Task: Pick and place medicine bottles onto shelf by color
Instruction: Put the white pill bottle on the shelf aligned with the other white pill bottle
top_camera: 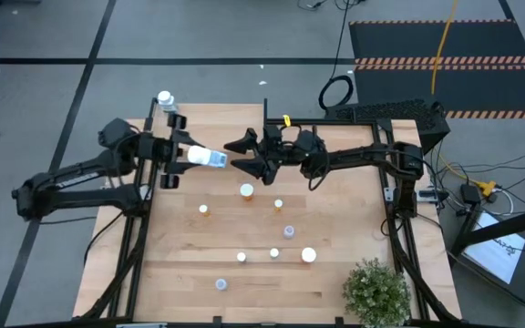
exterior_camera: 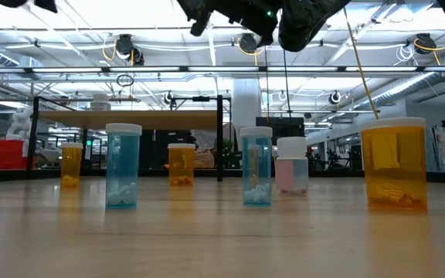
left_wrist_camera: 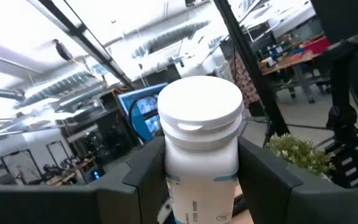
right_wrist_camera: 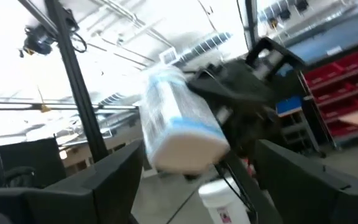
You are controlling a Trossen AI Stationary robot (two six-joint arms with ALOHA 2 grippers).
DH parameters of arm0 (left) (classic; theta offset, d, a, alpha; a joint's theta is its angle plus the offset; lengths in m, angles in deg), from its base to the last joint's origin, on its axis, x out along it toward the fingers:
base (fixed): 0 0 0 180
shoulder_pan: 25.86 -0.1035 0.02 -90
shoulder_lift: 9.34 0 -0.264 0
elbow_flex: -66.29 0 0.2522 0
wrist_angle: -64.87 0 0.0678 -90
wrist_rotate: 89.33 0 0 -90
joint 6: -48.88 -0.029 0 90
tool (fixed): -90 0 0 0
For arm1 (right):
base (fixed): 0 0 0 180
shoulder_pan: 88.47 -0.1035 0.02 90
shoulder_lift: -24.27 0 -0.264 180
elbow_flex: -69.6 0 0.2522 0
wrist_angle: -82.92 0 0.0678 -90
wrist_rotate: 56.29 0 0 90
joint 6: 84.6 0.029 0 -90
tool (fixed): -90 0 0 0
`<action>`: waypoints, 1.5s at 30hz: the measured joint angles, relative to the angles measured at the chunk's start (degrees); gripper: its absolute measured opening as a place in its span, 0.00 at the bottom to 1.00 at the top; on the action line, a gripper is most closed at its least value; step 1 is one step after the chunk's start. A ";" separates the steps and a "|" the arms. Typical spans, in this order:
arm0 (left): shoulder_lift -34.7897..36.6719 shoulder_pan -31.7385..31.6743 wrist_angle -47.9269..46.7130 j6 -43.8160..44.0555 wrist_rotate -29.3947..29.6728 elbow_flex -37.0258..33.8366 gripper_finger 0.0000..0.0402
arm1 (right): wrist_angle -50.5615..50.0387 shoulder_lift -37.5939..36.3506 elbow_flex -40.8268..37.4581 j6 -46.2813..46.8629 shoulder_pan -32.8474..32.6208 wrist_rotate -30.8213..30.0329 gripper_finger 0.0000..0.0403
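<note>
Room: open workshop hall with bright ceiling lights, pipes and racks behind the table; red bins show far off in the right wrist view.
Table point(top_camera: 244, 239): light wood, both arms reaching in over its far half.
Mat point(top_camera: 445, 55): dark, with striped edging, on the floor beyond the table.
Plant point(top_camera: 376, 292): green, at the near right corner of the table.
Left gripper point(top_camera: 210, 158): raised over the far left part of the table; fingers partly open and clamped on the body of a white bottle point(left_wrist_camera: 201, 149), cap pointing back toward the left arm.
Right gripper point(top_camera: 241, 155): raised just beside the base end of that bottle, jaws spread wide and holding nothing; in its own wrist view the bottle lies between and beyond its fingers point(right_wrist_camera: 114, 180). Contact with the bottle cannot be told.
Shelf: cannot be made out with certainty.
Bottles on table: an orange one point(top_camera: 246, 191) nearest the grippers, others scattered toward the near edge, well apart from one another; one white bottle point(top_camera: 165, 98) stands at the far left corner.
Low view: three amber, two bluish-clear point(exterior_camera: 123, 165) and one pale bottle point(exterior_camera: 291, 164), all upright with white caps.
Labels: held bottle carries a white label with blue band and small print, too small to read.
</note>
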 joint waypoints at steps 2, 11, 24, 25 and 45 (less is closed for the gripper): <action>-1.98 0.70 3.36 -0.56 -0.03 -0.02 0.45 | 1.67 0.05 0.17 1.26 -0.02 0.28 0.75; -9.79 2.45 13.74 -1.74 -0.26 0.63 0.45 | 2.92 0.04 0.78 1.65 -0.85 3.13 0.73; -12.04 2.65 15.34 -3.95 -1.75 0.87 0.45 | 4.10 0.04 0.76 1.80 -1.16 4.38 0.63; -11.97 2.65 15.24 -3.44 -1.79 0.87 0.45 | 3.95 0.04 0.76 1.89 -1.16 4.42 0.62; 1.91 2.49 -3.39 0.59 4.50 0.87 0.68 | -7.47 -3.60 0.71 11.11 1.80 25.60 0.63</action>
